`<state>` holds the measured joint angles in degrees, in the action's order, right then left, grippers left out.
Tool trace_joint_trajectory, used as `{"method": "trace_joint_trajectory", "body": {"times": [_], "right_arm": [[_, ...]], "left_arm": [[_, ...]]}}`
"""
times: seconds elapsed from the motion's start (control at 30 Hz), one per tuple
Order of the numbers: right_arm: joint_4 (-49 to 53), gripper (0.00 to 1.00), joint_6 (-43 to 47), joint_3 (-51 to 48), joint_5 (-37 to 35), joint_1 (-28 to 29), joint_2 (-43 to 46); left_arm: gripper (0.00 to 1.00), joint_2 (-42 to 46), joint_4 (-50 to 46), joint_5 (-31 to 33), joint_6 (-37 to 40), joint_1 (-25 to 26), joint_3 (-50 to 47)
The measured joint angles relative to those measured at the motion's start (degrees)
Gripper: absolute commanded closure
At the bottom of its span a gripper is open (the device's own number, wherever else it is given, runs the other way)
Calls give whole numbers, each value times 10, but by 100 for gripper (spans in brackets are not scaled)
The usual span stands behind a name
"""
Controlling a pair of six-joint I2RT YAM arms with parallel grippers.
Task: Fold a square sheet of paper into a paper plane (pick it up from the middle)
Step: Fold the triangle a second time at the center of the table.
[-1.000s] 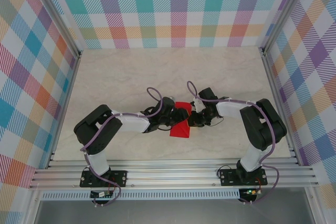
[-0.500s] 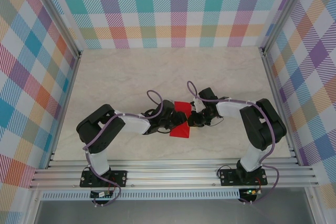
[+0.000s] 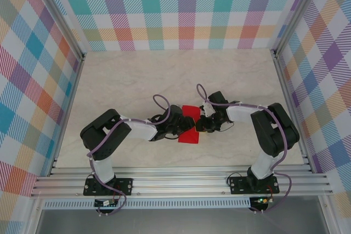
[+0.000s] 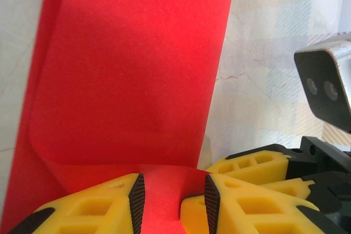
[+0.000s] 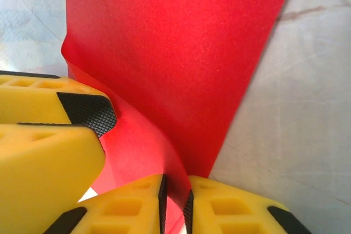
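Plane (image 3: pixel 190 126): from the top view, red, on the table (image 3: pixel 137 80) centre, where 2 arms meet at it.
Left wrist view: left gripper (image 4: pixel 174 193) part-closed, both pads against a raised curl of the plane; the right arm's camera (image 4: pixel 328 87) stands just beside.
Right wrist view: right gripper (image 5: pixel 175 197) pads a slit apart with a fold of the plane in it; cannot tell whether they pinch it.
Count: 1 plane, 2 grippers, 4 yellow fingers in each wrist view.
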<state>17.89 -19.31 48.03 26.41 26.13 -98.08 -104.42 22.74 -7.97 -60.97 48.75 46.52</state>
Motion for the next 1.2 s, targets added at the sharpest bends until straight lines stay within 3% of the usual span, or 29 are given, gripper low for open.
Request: {"method": "trace_joint_trajectory", "body": {"times": [0.27,0.43,0.6,0.8,1.2], "right_arm": [[-2,66,-34,-52,-15,-14,115],[-4,75,-51,-69,2,-14,154],[-12,82,-61,-94,62,-14,153],[-28,83,-67,-96,106,-6,126],[-32,82,-67,-94,69,10,70]], "left_arm": [[65,-8,13,8,-8,8,-2],[65,-9,14,10,-10,9,-2],[65,-9,14,10,-10,9,-2],[65,-9,14,11,-12,9,-2],[65,-9,14,11,-12,9,-2]]}}
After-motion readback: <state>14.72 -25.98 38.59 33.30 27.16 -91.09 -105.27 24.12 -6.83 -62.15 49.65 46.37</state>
